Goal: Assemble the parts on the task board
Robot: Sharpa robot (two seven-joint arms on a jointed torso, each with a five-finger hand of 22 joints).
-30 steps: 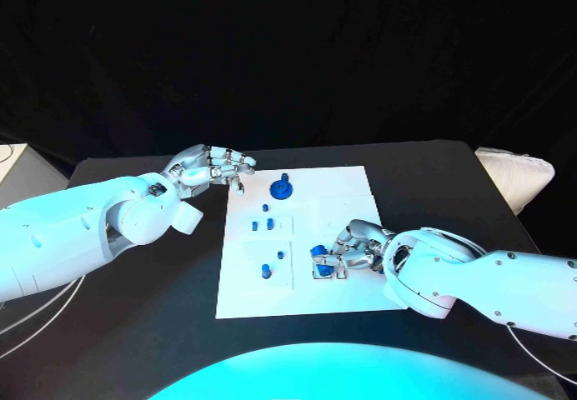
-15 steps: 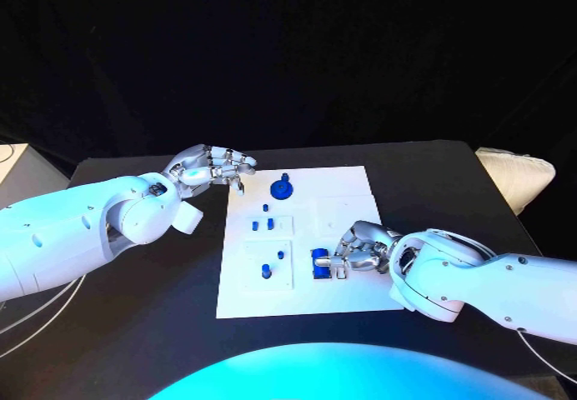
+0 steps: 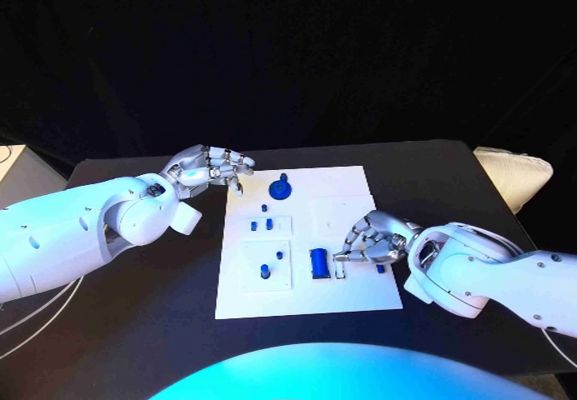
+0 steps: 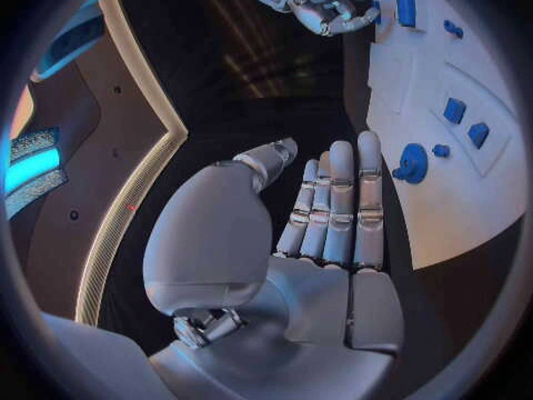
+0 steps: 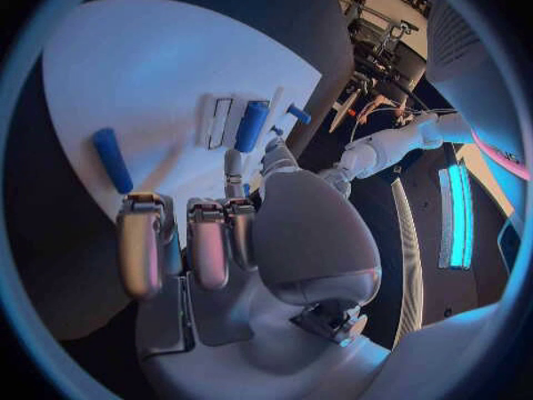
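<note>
Long blue block [image 3: 318, 263] lies flat on the board [image 3: 361, 296], near its right edge, a bit toward the near side — looks seated in or on its white holder, can't tell which. Right robot hand [image 3: 370, 240] sits just beside it on the right, fingers curled in, fingertips [image 3: 342, 257] close to the block's right side. Can't tell if they touch it; nothing visibly pinched. In the right wrist view the same block [image 5: 251, 126] lies beyond the fingers, next to a white slotted piece [image 5: 220, 122].

Other parts, all on the board:
- round blue knob [image 3: 280, 188] near the far edge
- two small blue pieces [image 3: 263, 224] in the middle left
- small upright peg [image 3: 264, 270] in the square plate near the left edge
- loose blue cylinder [image 5: 111, 159] lying on the board, seen in the right wrist view

Left robot hand [image 3: 212, 166] hovers at the board's far left corner, over the counter [image 3: 144, 300], holding nothing. Left wrist view shows its fingers [image 4: 338, 206] straight and side by side, thumb apart.

My read: the step in hand is setting the long block — it appears placed, with the right robot hand already moving away to the right. Next move probably calls for picking one of the unplaced pieces; the loose cylinder looks like a candidate.
</note>
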